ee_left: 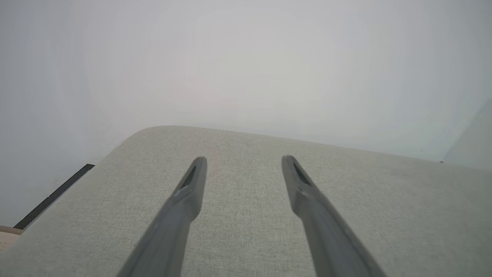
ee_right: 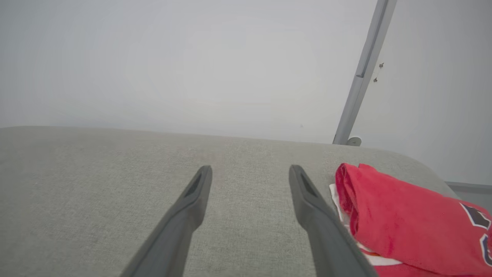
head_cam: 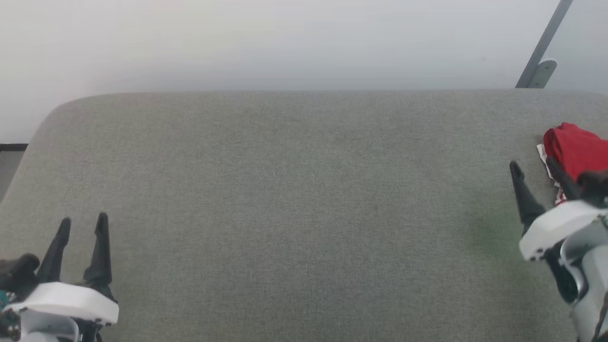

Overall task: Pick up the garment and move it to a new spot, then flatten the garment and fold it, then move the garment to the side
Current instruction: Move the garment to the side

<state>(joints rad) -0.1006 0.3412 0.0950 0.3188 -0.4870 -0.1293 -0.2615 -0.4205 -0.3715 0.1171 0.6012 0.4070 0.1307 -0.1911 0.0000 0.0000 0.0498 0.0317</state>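
The garment (head_cam: pixel 577 149) is a red jersey folded into a bundle, lying at the far right of the grey cushioned surface (head_cam: pixel 294 199). The right wrist view shows the garment (ee_right: pixel 403 223) with white fabric at its edge and part of a dark print at its right end. My right gripper (head_cam: pixel 533 164) stands open just left of it, one finger close beside the cloth, nothing between the fingers (ee_right: pixel 192 200). At the lower left my left gripper (head_cam: pixel 83 221) is open over bare fabric, and the left wrist view shows the left gripper (ee_left: pixel 244 159) empty.
A pale wall rises behind the surface's far edge. A grey metal pole (head_cam: pixel 541 47) with a foot stands at the back right, seen as the pole (ee_right: pixel 363 73) in the right wrist view. The surface's left corner is rounded, with a dark strip (ee_left: pixel 54 196) beyond it.
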